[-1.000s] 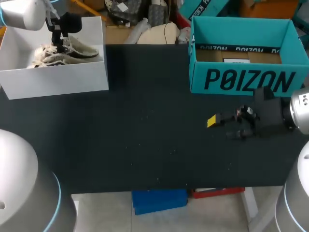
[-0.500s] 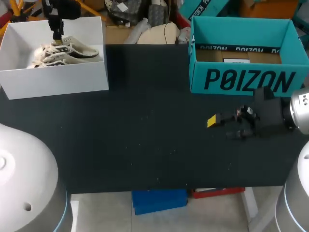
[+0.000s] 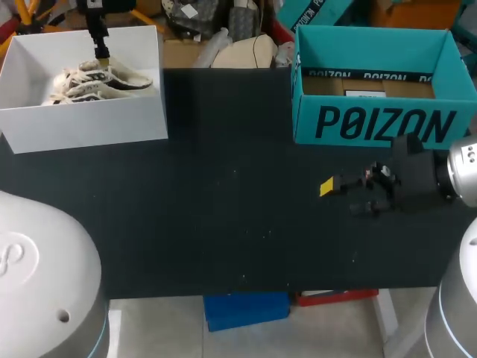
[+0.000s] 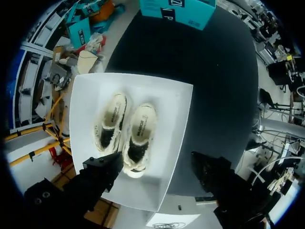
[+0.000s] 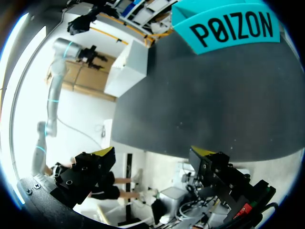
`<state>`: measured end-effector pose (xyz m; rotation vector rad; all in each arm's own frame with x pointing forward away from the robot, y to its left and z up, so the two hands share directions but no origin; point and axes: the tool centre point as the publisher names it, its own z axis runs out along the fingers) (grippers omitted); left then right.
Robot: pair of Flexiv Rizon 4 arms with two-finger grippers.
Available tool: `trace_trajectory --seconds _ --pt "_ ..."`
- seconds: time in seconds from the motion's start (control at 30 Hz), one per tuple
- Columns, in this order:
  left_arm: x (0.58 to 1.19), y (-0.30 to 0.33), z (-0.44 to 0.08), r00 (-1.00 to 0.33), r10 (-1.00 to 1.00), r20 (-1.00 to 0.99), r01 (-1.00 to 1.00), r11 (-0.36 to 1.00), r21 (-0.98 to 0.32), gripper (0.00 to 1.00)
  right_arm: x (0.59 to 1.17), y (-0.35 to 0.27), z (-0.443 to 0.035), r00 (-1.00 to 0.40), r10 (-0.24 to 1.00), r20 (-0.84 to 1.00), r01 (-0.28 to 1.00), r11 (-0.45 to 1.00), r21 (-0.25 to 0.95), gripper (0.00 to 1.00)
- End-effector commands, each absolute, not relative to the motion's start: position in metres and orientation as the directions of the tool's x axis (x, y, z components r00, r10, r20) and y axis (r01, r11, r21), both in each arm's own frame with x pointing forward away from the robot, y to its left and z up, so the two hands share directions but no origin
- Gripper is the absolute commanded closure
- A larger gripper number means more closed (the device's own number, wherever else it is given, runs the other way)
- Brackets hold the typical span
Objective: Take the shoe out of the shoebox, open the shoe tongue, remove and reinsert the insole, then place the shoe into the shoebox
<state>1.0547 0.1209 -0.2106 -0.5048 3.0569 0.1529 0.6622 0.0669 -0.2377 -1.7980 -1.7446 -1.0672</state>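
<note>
A pair of cream shoes with dark insides lies in the white shoebox at the table's far left corner. My left gripper hangs above the box's far side, over the shoes and clear of them. The left wrist view looks straight down on both shoes inside the white shoebox. There my left gripper is open and holds nothing. My right gripper hovers low over the black table in front of the teal box, lying sideways. In its own view the right gripper stands open and empty.
An open teal box stands at the table's far right, just behind my right gripper, and shows ahead in the right wrist view. The black table top stretches between the two boxes.
My left gripper has lifted from the shoes in the white box and shifted slightly right, holding nothing. The shoes stay in the box. The right arm has not moved.
</note>
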Motion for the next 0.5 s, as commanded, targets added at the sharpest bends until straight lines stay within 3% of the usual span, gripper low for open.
trace_trajectory --seconds 0.03,0.1,0.5 --pt "1.02 0.105 -0.213 -0.926 -0.355 -0.128 -0.367 0.925 0.093 0.05 0.662 0.067 -0.237 -0.079 0.651 0.755 0.969 -0.128 0.211 0.0" --pt "1.011 0.098 -0.217 -0.914 -0.384 -0.129 -0.397 0.913 0.093 0.0 0.662 0.067 -0.237 -0.079 0.651 0.755 0.969 -0.128 0.211 0.0" --pt "0.972 0.068 -0.24 -0.854 -0.517 -0.065 -0.521 0.85 0.081 0.0 0.662 0.067 -0.237 -0.079 0.651 0.755 0.969 -0.128 0.211 0.0"
